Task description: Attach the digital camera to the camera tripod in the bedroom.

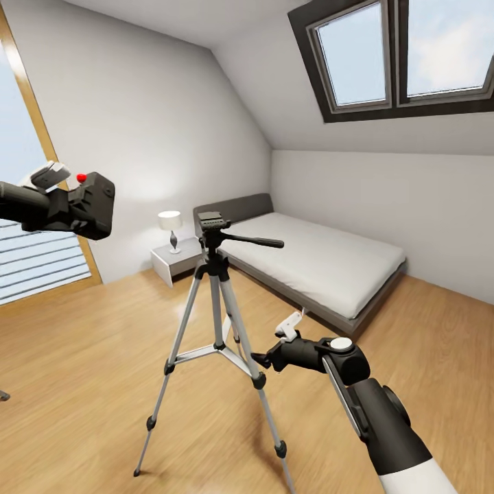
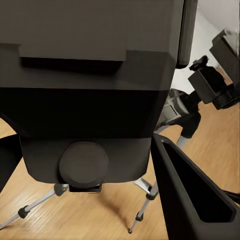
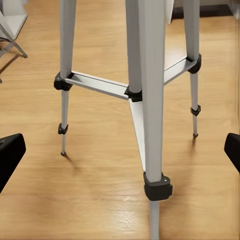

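I've got the digital camera clamped in my left fingers, held up high and well to the left of the tripod head, its red button on top. From my left wrist its black boxy body sits right up close, a round knob on its face. The camera tripod stands upright on the bedroom's wooden floor, silver legs spread, black joints and feet, its bare head plate level and the long black handle pointing toward the low grey bed.

A white nightstand stands on the wooden floor beside the bed's head. A lamp stands upright on the nightstand.
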